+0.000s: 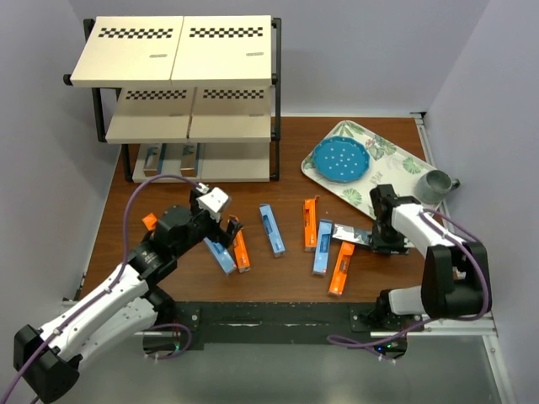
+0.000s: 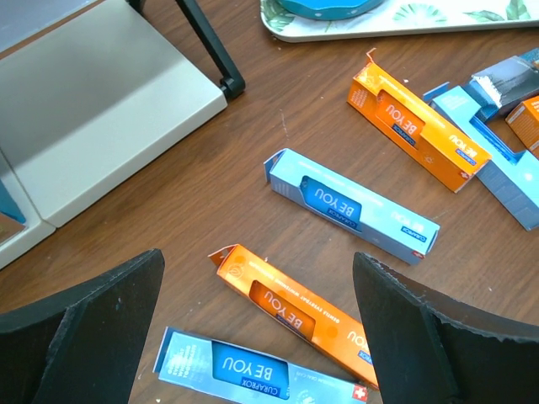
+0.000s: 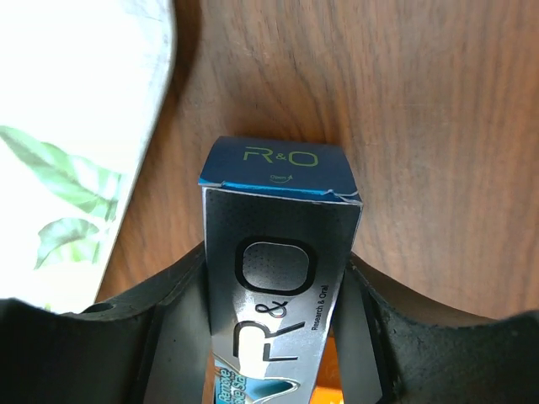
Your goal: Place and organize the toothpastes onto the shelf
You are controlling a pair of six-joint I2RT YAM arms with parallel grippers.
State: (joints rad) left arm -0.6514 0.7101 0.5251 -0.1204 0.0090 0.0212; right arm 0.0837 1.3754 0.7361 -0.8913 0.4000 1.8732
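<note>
Several toothpastes lie scattered on the wooden table: a light blue carton [image 1: 271, 229], orange ones [image 1: 310, 223] [image 1: 341, 268] and another blue one [image 1: 323, 247]. My right gripper [image 1: 375, 238] [image 3: 274, 337] is shut on a silver toothpaste carton [image 1: 352, 235] [image 3: 278, 252], one jaw on each long side. Over an orange carton [image 2: 295, 307] and a blue carton [image 2: 253, 370], my left gripper [image 1: 221, 229] [image 2: 261, 328] hangs wide open, touching neither. At the back left stands the shelf [image 1: 185, 76], with two cartons [image 1: 152, 158] [image 1: 188, 157] on its bottom board.
A floral tray [image 1: 396, 160] with a blue plate [image 1: 341, 160] on it sits at the back right, and a grey cup [image 1: 435, 185] stands by its right side. Walls close in on the left, back and right. The shelf's foot [image 2: 227, 84] is close to my left gripper.
</note>
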